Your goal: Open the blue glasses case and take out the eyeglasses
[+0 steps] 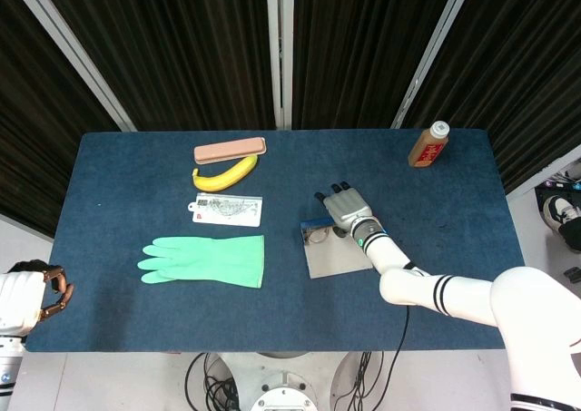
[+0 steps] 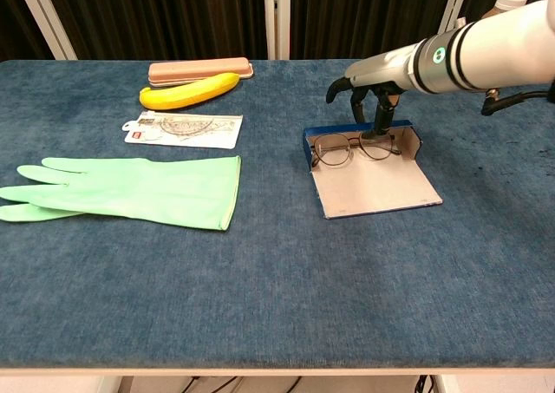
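Note:
The blue glasses case [image 2: 310, 147] lies open right of the table's middle, its grey flap [image 2: 375, 186] spread flat toward the front. In the head view the case [image 1: 332, 257] sits just below my right hand [image 1: 345, 208]. The thin-rimmed eyeglasses [image 2: 351, 147] lie in the blue tray, also visible in the head view [image 1: 317, 235]. My right hand [image 2: 375, 81] arches over the tray's right end, with one fingertip resting on the frame by the right lens and the thumb well apart. My left hand [image 1: 53, 289] hangs off the table's front left corner, too small to read.
A green rubber glove [image 2: 130, 190] lies flat at the left. Behind it are a packaged card [image 2: 184, 127], a banana [image 2: 189, 90] and a pink case [image 2: 199, 68]. A brown bottle [image 1: 428, 144] stands at the far right corner.

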Motion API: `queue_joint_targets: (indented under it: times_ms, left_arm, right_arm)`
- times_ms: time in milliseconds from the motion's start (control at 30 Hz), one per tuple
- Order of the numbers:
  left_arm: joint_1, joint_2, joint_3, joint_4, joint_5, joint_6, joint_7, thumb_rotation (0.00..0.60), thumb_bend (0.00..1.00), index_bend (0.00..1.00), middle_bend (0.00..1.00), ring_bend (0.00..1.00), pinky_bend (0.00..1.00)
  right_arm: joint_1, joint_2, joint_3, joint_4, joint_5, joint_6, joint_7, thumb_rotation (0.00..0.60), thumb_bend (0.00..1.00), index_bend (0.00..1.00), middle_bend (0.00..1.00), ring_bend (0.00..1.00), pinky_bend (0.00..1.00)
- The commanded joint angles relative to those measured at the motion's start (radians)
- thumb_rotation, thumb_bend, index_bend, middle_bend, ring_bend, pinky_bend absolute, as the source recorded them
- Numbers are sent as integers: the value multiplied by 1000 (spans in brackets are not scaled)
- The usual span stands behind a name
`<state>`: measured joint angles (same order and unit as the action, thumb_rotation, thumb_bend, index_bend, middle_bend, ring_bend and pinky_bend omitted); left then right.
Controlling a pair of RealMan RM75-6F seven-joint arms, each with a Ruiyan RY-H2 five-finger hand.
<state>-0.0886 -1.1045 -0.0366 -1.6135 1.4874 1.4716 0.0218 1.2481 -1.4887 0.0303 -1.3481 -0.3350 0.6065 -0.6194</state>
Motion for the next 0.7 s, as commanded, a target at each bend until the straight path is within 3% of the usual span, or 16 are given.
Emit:
queue_joint_targets:
  times_ms: [33,233,700]
  left_arm:
    - [0,0,0,0,0,1,1,600,373,662,662,428,406]
    - [0,0,0,0,-1,0,1,600,373,662,662,428,406]
    - [0,2,1,0,0,-1,-6,600,373,662,662,429,399]
  right_arm:
    - [-8,8,-2,-3,-32,1,28,600,330,105,378,0,0]
    - [-8,-26,-18,40,-79,2,44,600,353,150,309,0,0]
    - [-2,-53,-31,72,-91,12,69,600,382,292,297,0,0]
